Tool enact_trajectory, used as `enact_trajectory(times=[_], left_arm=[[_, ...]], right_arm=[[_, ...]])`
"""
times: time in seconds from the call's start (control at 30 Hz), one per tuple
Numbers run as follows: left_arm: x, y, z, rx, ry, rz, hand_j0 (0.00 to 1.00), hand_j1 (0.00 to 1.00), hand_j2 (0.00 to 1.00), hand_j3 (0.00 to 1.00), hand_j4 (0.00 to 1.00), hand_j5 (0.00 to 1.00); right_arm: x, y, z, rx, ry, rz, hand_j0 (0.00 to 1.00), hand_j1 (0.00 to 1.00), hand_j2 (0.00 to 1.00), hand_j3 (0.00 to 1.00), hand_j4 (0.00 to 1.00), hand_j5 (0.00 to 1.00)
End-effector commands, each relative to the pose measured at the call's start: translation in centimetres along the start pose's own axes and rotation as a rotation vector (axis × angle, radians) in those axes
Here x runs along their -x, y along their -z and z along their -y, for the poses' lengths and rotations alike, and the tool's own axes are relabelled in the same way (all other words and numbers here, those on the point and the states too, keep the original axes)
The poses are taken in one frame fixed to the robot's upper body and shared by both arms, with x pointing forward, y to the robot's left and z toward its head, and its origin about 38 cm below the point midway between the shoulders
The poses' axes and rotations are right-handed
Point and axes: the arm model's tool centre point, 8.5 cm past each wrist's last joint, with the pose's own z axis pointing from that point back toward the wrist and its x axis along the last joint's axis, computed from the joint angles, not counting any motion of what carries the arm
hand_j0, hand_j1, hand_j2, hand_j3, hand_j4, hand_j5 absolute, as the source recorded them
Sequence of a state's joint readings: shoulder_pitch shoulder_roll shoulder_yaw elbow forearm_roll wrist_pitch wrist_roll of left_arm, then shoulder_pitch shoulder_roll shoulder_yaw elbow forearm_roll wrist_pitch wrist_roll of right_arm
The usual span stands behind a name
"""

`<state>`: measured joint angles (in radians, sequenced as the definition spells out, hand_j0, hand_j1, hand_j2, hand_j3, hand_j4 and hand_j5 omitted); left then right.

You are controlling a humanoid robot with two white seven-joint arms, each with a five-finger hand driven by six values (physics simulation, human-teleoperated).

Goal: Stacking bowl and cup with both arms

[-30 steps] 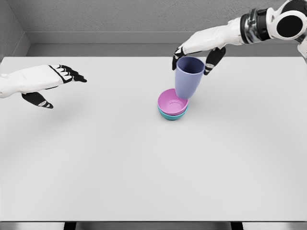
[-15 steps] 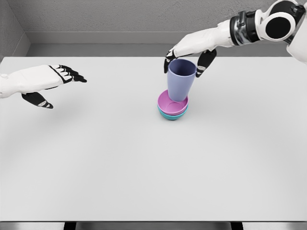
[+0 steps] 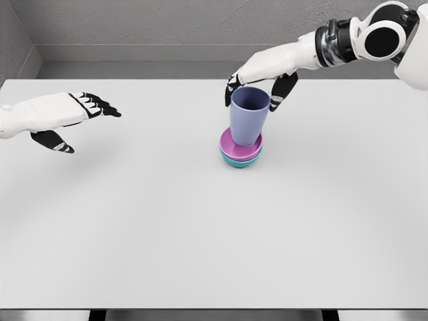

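Note:
A lavender cup (image 3: 248, 115) stands upright inside a pink bowl (image 3: 239, 144), which is nested in a teal bowl (image 3: 239, 160) near the table's middle. My right hand (image 3: 255, 89) reaches in from the upper right and wraps the cup's rim, with its dark fingers (image 3: 279, 92) on both sides. My left hand (image 3: 75, 114) hovers over the table's left side, fingers spread, holding nothing.
The white table (image 3: 200, 227) spreads wide around the stack. A grey wall (image 3: 167, 27) runs along its far edge.
My right hand has carried the cup leftward and down, and straightened it from a tilt until it sits in the pink bowl. The left hand has barely moved.

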<state>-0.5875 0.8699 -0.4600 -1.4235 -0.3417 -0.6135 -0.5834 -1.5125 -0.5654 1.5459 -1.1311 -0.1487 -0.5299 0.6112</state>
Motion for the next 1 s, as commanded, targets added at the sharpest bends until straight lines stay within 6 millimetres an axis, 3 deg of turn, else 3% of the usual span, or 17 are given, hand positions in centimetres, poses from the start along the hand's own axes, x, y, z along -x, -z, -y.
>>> enact_trajectory(times=[0.0,0.1,0.17,0.43,0.57,0.7,0.83,0.97], left_arm=[[0.0,-0.1,-0.1,-0.004,-0.005,-0.001,1.00,1.00,1.00,1.00,1.00,1.00],[0.0,-0.1,-0.1,-0.005,-0.006,-0.001,1.00,1.00,1.00,1.00,1.00,1.00],[0.0,-0.1,-0.1,-0.004,-0.005,-0.001,1.00,1.00,1.00,1.00,1.00,1.00],[0.5,-0.2,0.4,0.003,-0.020,-0.013,1.00,1.00,1.00,1.00,1.00,1.00],[0.5,-0.1,0.5,0.008,-0.019,-0.012,1.00,1.00,1.00,1.00,1.00,1.00],[0.4,-0.1,0.5,0.011,-0.019,-0.011,1.00,1.00,1.00,1.00,1.00,1.00],[0.4,0.0,0.6,0.015,-0.017,-0.010,1.00,1.00,1.00,1.00,1.00,1.00],[0.4,0.0,0.6,0.017,-0.015,-0.012,1.00,1.00,1.00,1.00,1.00,1.00]], right_arm=[[-0.2,0.1,0.1,0.001,0.001,0.007,0.72,0.72,0.72,0.72,0.72,0.72],[-0.2,0.1,0.1,0.001,0.001,0.007,0.74,0.74,0.74,0.74,0.74,0.74],[-0.2,0.2,0.0,0.000,0.002,0.006,1.00,1.00,1.00,1.00,1.00,1.00],[0.0,0.0,-0.1,0.001,0.006,0.001,1.00,1.00,1.00,1.00,1.00,1.00],[0.4,-1.1,0.1,0.018,0.008,-0.013,1.00,1.00,1.00,1.00,1.00,1.00],[3.0,-6.6,-1.1,0.089,0.057,-0.094,1.00,1.00,1.00,1.00,1.00,1.00],[5.5,-11.3,-6.0,0.119,0.157,-0.159,1.00,1.00,1.00,1.00,1.00,1.00],[6.5,-13.8,-9.9,0.140,0.226,-0.191,1.00,1.00,1.00,1.00,1.00,1.00]])
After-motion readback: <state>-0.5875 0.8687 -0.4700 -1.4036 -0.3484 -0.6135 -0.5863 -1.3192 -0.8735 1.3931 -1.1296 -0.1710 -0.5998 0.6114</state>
